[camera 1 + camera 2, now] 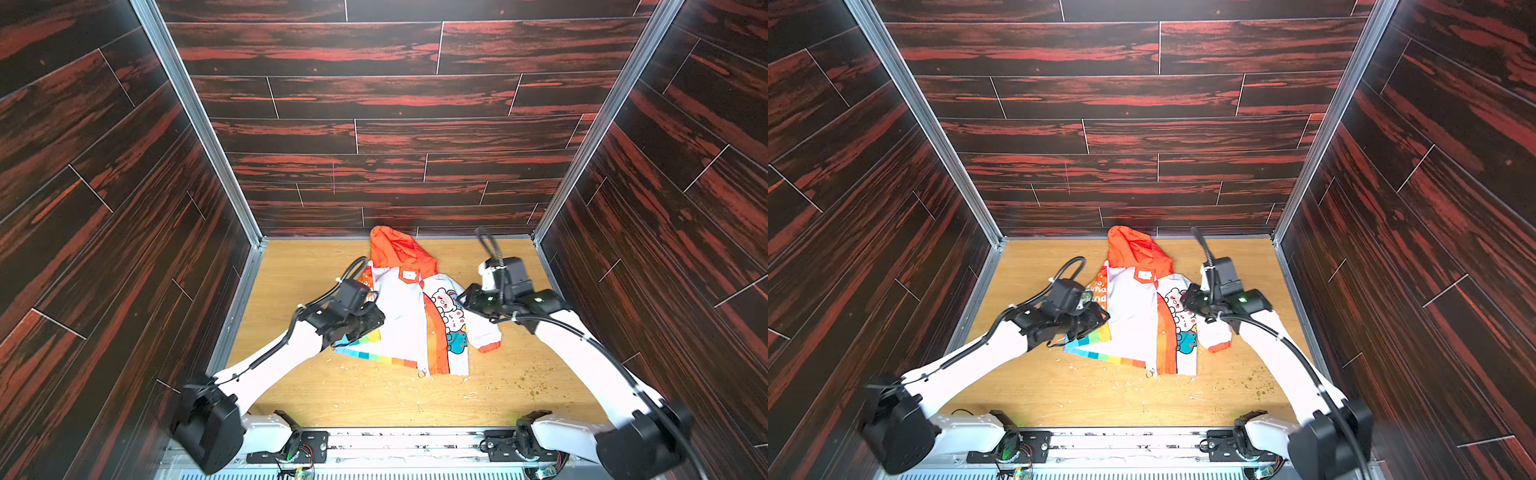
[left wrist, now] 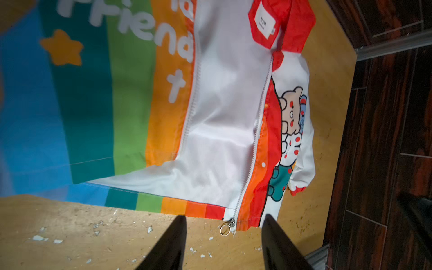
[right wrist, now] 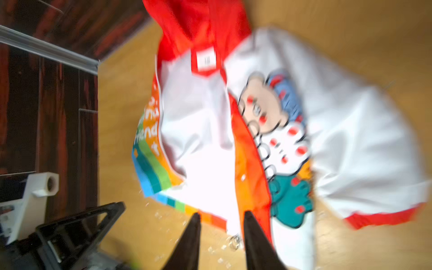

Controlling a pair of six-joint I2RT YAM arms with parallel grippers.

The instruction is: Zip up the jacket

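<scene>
The jacket (image 1: 405, 320) (image 1: 1136, 320) lies flat on the wooden table with its orange hood (image 1: 399, 249) toward the back wall. Its front is spread apart and the white lining shows between the two zipper rows (image 2: 222, 117) (image 3: 203, 140). The zip slider with its ring pull (image 1: 422, 374) (image 1: 1149, 374) (image 2: 225, 230) (image 3: 233, 242) rests at the hem. My left gripper (image 1: 370, 322) (image 1: 1098, 320) (image 2: 224, 217) hovers over the rainbow-striped left panel, open and empty. My right gripper (image 1: 463, 299) (image 1: 1187, 297) (image 3: 222, 213) hangs open over the right shoulder with the animal prints, holding nothing.
White flakes and greenish crumbs (image 1: 536, 384) are scattered on the table (image 1: 311, 395) in front of the jacket. Dark wood-patterned walls (image 1: 124, 249) enclose the left, right and back. The arm bases sit on a metal rail (image 1: 407, 440) at the front edge.
</scene>
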